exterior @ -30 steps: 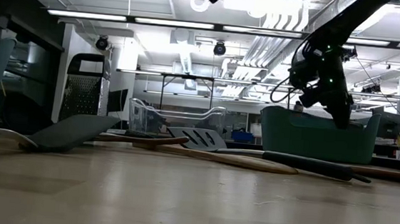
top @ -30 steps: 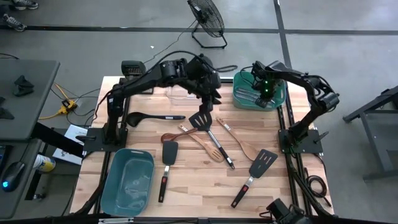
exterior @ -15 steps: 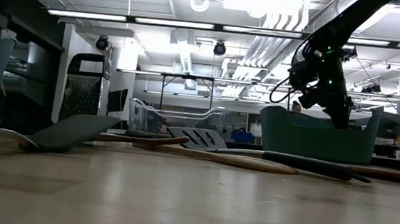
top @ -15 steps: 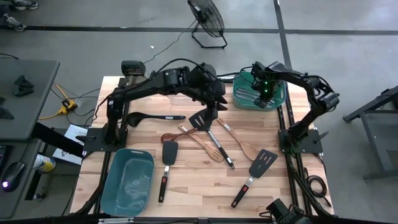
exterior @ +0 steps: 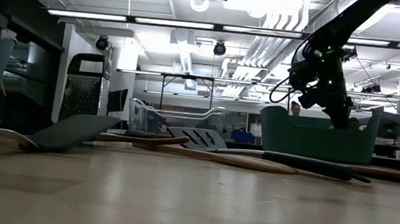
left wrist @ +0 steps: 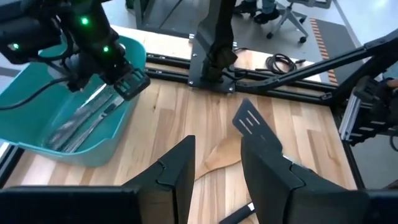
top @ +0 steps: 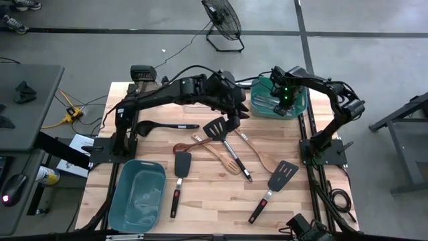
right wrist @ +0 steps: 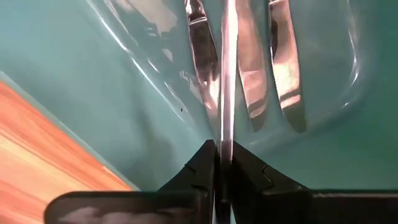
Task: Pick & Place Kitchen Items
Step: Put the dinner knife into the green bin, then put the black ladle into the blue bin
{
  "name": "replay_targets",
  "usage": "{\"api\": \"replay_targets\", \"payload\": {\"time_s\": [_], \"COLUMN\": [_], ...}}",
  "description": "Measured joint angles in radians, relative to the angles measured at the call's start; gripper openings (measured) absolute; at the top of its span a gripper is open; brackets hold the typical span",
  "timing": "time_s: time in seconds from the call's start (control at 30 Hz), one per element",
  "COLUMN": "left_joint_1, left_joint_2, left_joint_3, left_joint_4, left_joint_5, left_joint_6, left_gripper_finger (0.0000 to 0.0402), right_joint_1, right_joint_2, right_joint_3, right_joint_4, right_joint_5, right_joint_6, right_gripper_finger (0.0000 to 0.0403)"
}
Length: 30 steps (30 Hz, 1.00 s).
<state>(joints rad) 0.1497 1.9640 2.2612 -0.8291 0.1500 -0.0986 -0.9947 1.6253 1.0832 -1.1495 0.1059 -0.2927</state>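
Over the last second the left gripper (top: 235,115) has swung from above the black slotted turner (top: 215,128) toward the green tub's side of the wooden worktop (top: 200,201). It now hangs over the bare wood between that turner and the green plastic tub (top: 262,110), its jaws spread apart and holding nothing, as the left wrist view shows. The turner itself has not moved and lies flat, unpicked. The right gripper (top: 281,102) has barely moved: it sits low inside the green tub, jaws clamped on a thin silvery metal utensil (right wrist: 227,68) that points down among the other silvery pieces (right wrist: 278,68) lying on the tub floor. That utensil looks on the point of being dropped there, while the wooden spoons (top: 257,154) and red-handled turners (top: 273,184) lie scattered on the worktop, not yet sorted.
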Motion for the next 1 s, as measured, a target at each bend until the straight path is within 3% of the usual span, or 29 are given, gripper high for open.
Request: {"api": "replay_targets", "payload": {"time_s": [0.3, 0.73, 1.0], "left_joint_1": [0.000, 0.000, 0.001], "left_joint_2": [0.000, -0.011, -0.011], "left_joint_3": [0.001, 0.002, 0.002], "left_joint_4": [-0.016, -0.093, -0.162], "left_joint_5": [-0.027, -0.084, -0.121], "left_joint_6": [-0.011, -0.008, -0.002], "left_gripper_finger": [0.0127, 0.0127, 0.0127], "right_joint_1": [0.000, 0.000, 0.000], "right_joint_2": [0.000, -0.146, -0.308], "right_joint_3": [0.000, 0.000, 0.000], "right_joint_4": [0.009, 0.089, 0.088], "right_joint_5": [0.030, 0.008, -0.107], "right_joint_6": [0.011, 0.068, 0.167], "right_gripper_finger": [0.0051, 0.0200, 0.0210]}}
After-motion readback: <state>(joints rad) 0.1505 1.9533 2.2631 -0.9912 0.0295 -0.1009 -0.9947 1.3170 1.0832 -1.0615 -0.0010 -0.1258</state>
